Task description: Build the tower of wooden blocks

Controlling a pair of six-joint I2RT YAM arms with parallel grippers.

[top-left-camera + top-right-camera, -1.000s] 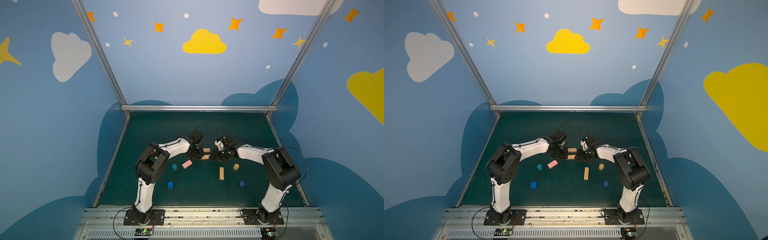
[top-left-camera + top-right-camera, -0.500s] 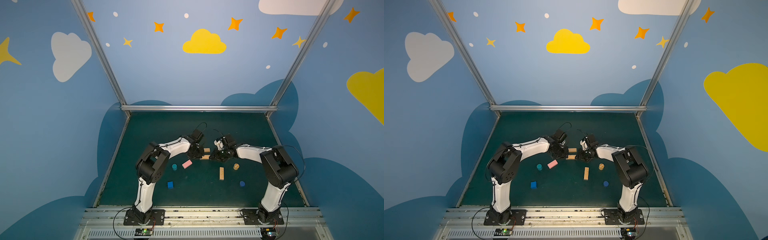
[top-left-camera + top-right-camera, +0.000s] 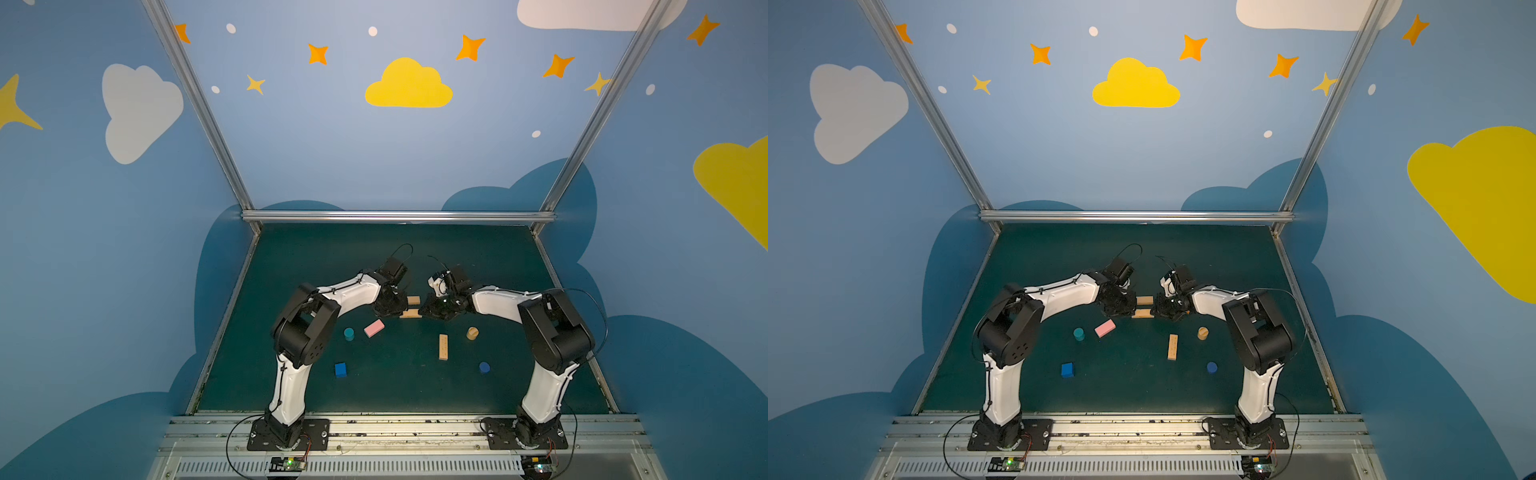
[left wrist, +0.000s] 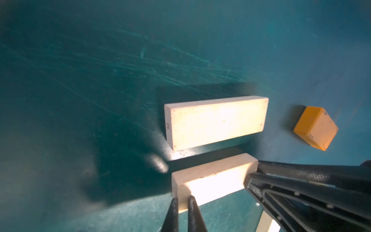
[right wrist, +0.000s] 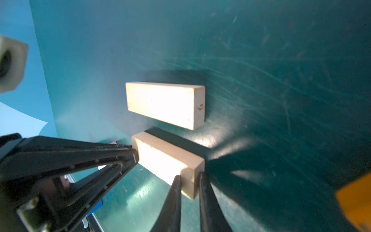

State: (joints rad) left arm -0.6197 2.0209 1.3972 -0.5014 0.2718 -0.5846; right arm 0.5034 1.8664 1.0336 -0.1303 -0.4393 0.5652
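Note:
Two tan bars lie side by side mid-table, the far one (image 3: 413, 300) and the near one (image 3: 410, 313). My left gripper (image 3: 397, 309) is at the near bar's left end. In the left wrist view its fingers (image 4: 182, 197) stand close together with the bar's end corner (image 4: 210, 178) between them. My right gripper (image 3: 426, 311) is at the opposite end. In the right wrist view its fingers stand apart with the bar's end between them. An orange cube (image 4: 316, 128) lies just beyond the right gripper.
Loose on the mat nearer the arm bases: pink bar (image 3: 374, 328), teal cylinder (image 3: 349, 333), blue cube (image 3: 340, 369), a third tan bar (image 3: 443, 347), tan cylinder (image 3: 472, 333), dark-blue cylinder (image 3: 484, 367). Metal rails (image 3: 399, 216) edge the mat.
Both grippers stay at the ends of the near tan bar. The arms and the blocks show no clear shift in the top views.

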